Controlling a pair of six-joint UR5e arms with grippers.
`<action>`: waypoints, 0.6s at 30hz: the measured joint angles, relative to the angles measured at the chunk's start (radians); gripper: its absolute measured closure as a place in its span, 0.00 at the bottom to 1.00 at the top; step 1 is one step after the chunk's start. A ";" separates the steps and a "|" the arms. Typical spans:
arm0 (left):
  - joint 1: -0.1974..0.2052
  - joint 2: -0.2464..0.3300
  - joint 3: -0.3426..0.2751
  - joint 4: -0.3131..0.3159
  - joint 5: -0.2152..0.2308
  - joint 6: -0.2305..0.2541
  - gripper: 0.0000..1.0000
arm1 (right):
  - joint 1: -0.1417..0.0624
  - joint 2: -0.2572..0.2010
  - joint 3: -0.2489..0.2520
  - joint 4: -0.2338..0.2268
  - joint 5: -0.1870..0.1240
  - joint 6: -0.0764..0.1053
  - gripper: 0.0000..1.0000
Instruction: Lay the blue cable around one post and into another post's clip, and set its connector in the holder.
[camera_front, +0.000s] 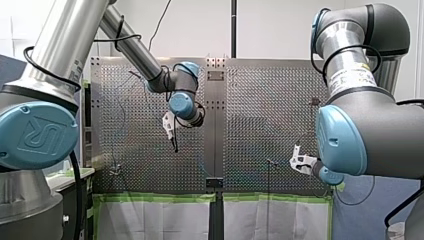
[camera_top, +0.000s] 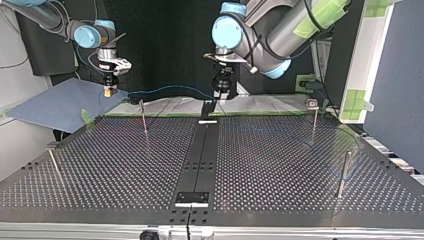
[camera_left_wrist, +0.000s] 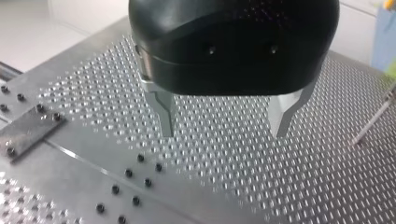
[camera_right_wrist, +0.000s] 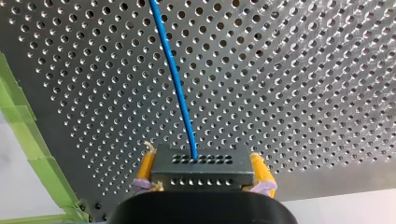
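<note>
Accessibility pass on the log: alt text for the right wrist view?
My right hand, yellow-padded, clamps a dark connector; the blue cable leaves it and runs ahead of the hand over the perforated table. Green tape lines the table's edge beside it.

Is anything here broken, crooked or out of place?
Nothing stands out. The right gripper holds the connector squarely between its yellow pads, the blue cable runs from it without kinks, and the left gripper hangs open and empty over the perforated table.
</note>
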 joint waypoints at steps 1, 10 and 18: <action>-0.007 -0.007 0.007 0.006 0.000 -0.007 0.00 | 0.000 0.000 0.000 0.000 0.000 0.000 1.00; -0.078 -0.078 0.079 0.078 0.001 -0.009 0.00 | 0.000 0.000 0.000 0.003 0.000 -0.002 1.00; -0.147 -0.147 0.147 0.147 0.003 -0.040 0.00 | -0.001 0.000 0.001 0.003 0.000 -0.003 1.00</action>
